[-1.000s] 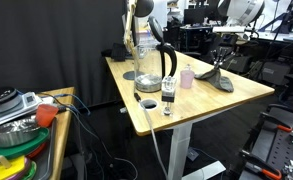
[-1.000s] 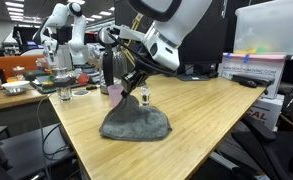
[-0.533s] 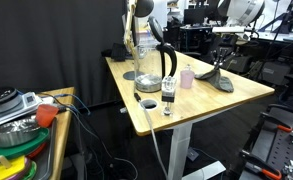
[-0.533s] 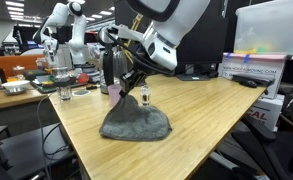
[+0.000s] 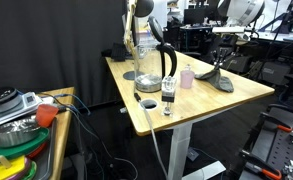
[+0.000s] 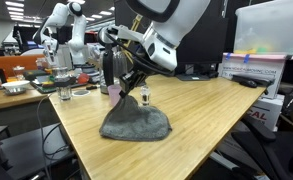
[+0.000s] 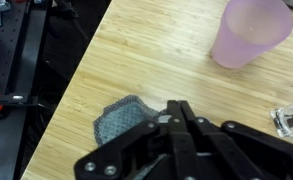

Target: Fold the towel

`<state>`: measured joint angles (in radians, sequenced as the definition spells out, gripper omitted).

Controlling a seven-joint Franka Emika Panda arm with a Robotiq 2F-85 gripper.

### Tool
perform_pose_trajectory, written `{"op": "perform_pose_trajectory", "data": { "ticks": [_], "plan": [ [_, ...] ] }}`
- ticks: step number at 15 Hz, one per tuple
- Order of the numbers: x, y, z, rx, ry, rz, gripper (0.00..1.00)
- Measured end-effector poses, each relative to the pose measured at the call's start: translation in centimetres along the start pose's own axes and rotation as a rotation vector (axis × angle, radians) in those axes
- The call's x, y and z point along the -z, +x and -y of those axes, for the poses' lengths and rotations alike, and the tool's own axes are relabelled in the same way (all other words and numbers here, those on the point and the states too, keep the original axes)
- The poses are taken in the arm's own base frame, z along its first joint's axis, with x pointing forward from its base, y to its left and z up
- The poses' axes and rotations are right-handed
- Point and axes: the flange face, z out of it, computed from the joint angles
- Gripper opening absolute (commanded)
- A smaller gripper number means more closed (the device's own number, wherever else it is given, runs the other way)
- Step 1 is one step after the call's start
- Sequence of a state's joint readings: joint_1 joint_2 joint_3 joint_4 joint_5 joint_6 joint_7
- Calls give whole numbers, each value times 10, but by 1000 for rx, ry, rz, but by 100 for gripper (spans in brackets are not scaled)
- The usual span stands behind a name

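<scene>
The grey-green towel (image 6: 138, 123) lies bunched on the wooden table (image 6: 206, 110), with one edge drawn up into a peak. My gripper (image 6: 128, 88) sits at that peak, shut on the cloth. In the wrist view the black fingers (image 7: 176, 108) are pressed together, and a corner of the towel (image 7: 120, 118) shows to their left. In an exterior view the towel (image 5: 223, 81) hangs as a dark cone under the gripper (image 5: 218, 64) at the table's far side.
A pink cup (image 7: 251, 30) stands close beyond the gripper, and a small glass jar (image 7: 291, 120) is to its right. A black-handled glass kettle (image 5: 144, 58) and a small bottle (image 5: 168, 98) crowd one end of the table. A side bench (image 5: 26, 120) holds clutter.
</scene>
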<state>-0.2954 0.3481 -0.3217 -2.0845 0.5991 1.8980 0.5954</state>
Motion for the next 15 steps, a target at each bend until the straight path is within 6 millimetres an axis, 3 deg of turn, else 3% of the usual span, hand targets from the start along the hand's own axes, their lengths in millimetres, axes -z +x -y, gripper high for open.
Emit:
{"op": "perform_pose_trajectory", "data": {
  "ticks": [6,15],
  "plan": [
    [12,18,-20,-52,30,4,1],
    [9,53,-95,-242,117,114,1]
  ]
}}
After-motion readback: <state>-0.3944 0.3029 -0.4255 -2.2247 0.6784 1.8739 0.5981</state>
